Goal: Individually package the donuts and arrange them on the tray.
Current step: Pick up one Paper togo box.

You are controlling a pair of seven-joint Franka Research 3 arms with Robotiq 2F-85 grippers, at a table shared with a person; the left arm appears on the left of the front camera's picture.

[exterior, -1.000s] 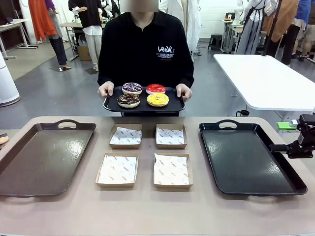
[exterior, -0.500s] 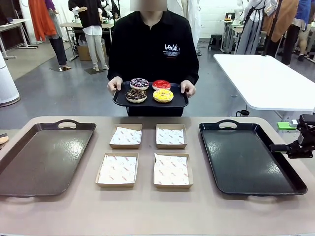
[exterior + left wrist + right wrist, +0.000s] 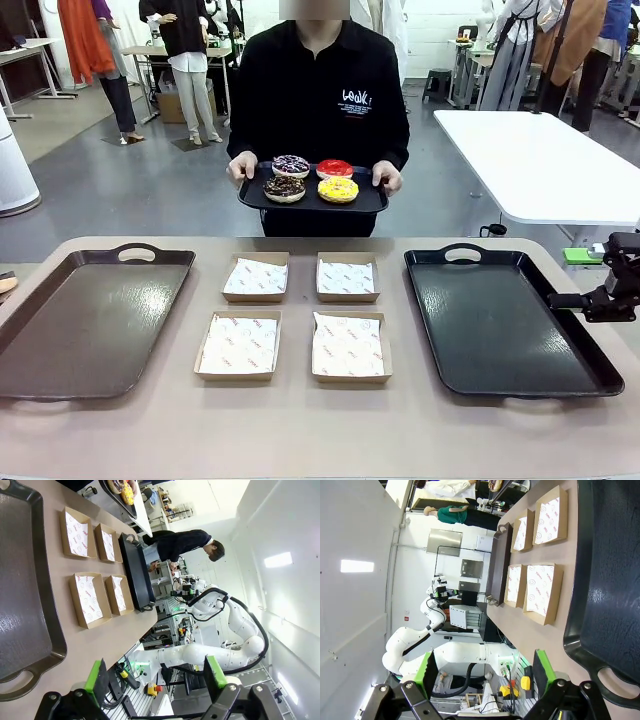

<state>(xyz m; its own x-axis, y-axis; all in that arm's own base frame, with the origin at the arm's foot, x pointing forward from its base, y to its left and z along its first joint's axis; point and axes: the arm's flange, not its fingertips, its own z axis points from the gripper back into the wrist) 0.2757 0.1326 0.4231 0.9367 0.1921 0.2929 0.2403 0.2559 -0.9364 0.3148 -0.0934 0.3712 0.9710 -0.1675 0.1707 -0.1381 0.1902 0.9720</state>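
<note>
Where the table (image 3: 300,430) ends at the far side, a person (image 3: 320,90) stands. Left tray (image 3: 90,320) and right tray (image 3: 500,320) lie on the table; a small tray (image 3: 312,204) is in the person's hands, off it. Four boxes (image 3: 240,345) between the big trays. Left gripper (image 3: 155,677), right gripper (image 3: 485,672): jaws fully apart, empty. Donuts (image 3: 338,189): all on small tray.

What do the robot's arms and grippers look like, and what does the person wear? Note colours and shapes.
The left gripper and right gripper are black and angular, two fingers with bright green pads. The right arm and left arm are white rounded segments with black cables. The person's top is black, long-sleeved, with small white lettering on the chest.
</note>
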